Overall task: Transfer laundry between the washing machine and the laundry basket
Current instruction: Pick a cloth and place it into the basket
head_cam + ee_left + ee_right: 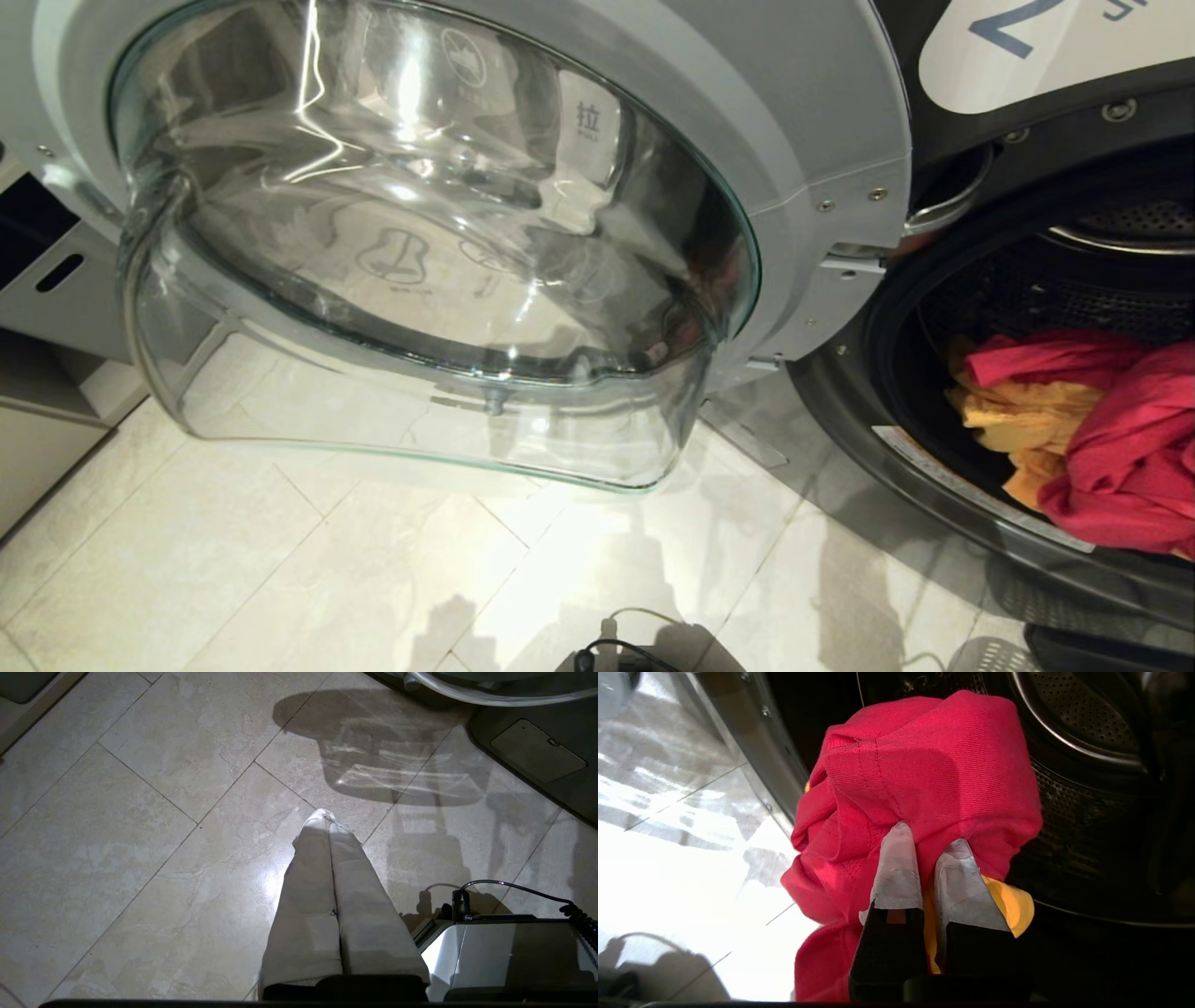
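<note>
Fingers [899, 868] of my right gripper [924, 847] pinch a fold of the red laundry [924, 765], bunched at the mouth of the washing machine [1087, 788]. Only the right wrist view shows this grip; the head view shows red and yellow cloth in the drum and the glass door [420, 252] swung open, filling that view. My left gripper [327, 821] hangs closed and empty over the floor [140, 812].

Laundry [1102, 420] in washer drum [1027, 289]
</note>
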Robot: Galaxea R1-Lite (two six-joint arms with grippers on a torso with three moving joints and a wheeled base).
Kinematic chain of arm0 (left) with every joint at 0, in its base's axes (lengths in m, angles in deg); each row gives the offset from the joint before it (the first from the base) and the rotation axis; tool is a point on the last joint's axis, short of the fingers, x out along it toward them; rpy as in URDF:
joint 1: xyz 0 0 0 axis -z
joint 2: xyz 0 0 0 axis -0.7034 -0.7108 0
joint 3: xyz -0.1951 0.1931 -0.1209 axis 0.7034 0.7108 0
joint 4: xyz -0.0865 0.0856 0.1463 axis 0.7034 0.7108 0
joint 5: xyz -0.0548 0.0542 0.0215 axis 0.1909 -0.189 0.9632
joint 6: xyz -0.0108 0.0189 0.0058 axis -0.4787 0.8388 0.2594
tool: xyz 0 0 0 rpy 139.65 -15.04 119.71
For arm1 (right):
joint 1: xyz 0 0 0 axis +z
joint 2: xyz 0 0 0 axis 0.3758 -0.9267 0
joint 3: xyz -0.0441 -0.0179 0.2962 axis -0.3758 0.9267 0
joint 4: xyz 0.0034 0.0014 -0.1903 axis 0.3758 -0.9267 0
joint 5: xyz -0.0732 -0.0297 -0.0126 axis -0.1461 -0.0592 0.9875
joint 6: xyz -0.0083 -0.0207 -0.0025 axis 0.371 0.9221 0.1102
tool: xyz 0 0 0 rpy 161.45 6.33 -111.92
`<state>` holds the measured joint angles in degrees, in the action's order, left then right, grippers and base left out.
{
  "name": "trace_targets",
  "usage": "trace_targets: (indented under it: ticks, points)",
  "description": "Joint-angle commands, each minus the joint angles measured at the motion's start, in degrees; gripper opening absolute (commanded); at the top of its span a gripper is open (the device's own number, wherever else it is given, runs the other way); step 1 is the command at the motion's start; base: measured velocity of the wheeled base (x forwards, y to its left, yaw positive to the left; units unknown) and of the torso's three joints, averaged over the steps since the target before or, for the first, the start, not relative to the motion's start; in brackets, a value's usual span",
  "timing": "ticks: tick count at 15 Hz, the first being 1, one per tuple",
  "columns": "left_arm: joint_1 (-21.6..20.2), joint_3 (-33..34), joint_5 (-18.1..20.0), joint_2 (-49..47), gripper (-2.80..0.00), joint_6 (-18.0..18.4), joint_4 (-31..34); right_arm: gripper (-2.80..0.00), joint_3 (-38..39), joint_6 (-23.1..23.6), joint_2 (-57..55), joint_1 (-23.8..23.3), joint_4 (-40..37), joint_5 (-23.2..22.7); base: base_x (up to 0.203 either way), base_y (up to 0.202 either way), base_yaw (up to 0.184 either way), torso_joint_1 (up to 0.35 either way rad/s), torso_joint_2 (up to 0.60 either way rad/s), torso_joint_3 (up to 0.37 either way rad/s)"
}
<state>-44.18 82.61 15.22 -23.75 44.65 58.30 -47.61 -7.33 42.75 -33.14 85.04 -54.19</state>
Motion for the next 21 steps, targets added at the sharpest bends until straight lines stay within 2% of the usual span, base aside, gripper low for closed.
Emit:
trace_targets:
  ticks: [1, 2, 7, 10, 12, 18, 21]
  points:
    - [0.0, 0.0, 0.0, 0.0, -2.8, 0.0, 0.0, -2.8, -9.3, 0.1, 9.9, 0.0, -24.5, 0.0, 0.0, 0.0, 0.0, 0.0, 0.0, 0.0]
    - [0.0, 0.0, 0.0, 0.0, -2.8, 0.0, 0.0, -2.8, -12.1, 0.1, 12.5, 0.2, -30.1, 0.0, 0.0, 0.0, 0.0, 0.0, 0.0, 0.0]
    - [0.0, 0.0, 0.0, 0.0, -2.8, 0.0, 0.0, -2.8, -14.8, -1.3, 14.8, 2.2, -35.9, -0.4, 0.0, 0.0, 0.0, 0.0, 0.0, 0.0]
    - [0.0, 0.0, 0.0, 0.0, -2.8, 0.0, -0.1, -2.8, -22.0, -4.5, 18.5, 2.5, -51.5, -1.6, 0.0, 0.0, 0.0, 0.0, 0.0, 0.0]
    - [0.0, 0.0, 0.0, 0.0, -2.8, 0.0, 0.0, -2.8, -27.1, -5.6, 19.9, 2.7, -58.7, -2.1, 0.0, 0.0, 0.0, 0.0, 0.0, 0.0]
    - [0.0, 0.0, 0.0, 0.0, -2.8, 0.0, -0.1, -2.8, -29.9, -5.5, 21.0, 2.6, -60.3, 0.4, 0.0, 0.0, 0.0, 0.0, 0.0, 0.0]
    - [0.0, 0.0, 0.0, 0.0, -2.8, 0.0, -0.1, -2.8, -30.9, -4.2, 21.6, 2.4, -63.7, 2.0, 0.0, 0.0, 0.0, 0.0, 0.0, 0.0]
